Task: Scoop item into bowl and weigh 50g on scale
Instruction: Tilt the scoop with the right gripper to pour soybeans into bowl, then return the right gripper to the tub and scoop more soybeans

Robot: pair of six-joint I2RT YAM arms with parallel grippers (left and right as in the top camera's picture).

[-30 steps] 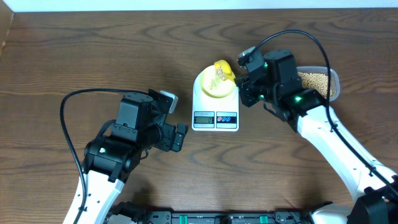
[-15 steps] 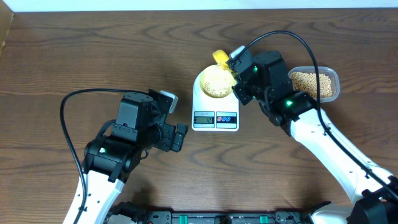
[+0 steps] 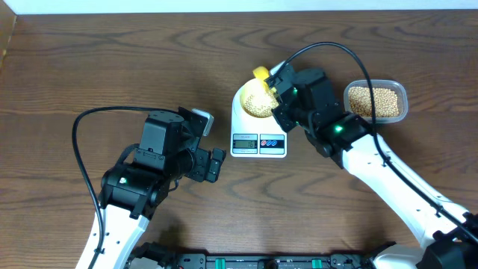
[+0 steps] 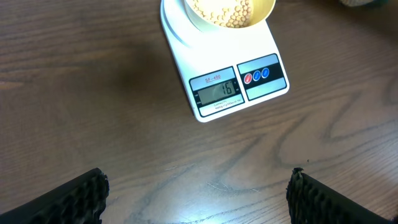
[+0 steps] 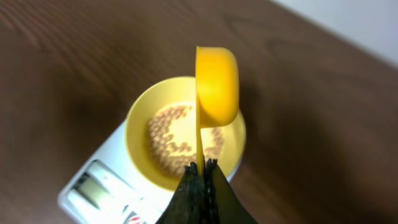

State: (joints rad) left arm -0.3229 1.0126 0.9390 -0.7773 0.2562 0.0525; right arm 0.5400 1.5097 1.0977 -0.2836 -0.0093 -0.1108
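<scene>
The white scale (image 3: 258, 131) stands mid-table with the pale-yellow bowl (image 3: 248, 97) on it, holding tan beans (image 3: 256, 101). Its display (image 4: 215, 91) reads 16 in the left wrist view. My right gripper (image 3: 278, 88) is shut on the handle of a yellow scoop (image 5: 216, 84), held on its side above the bowl (image 5: 142, 118) and the beans in it (image 5: 168, 134). More beans (image 3: 376, 101) fill a clear container (image 3: 402, 93) to the right. My left gripper (image 3: 215, 164) is open and empty, left of the scale's front.
The bowl's rim (image 4: 267, 12) and the scale's front (image 4: 205, 112) show in the left wrist view. The right arm's cable (image 3: 358, 52) arcs over the container. The left arm's cable (image 3: 82, 127) loops at the left.
My right gripper has moved left with the scoop and turned it from over the bowl to its far edge. The beans that were in the scoop now lie in the bowl. The left arm is still.
</scene>
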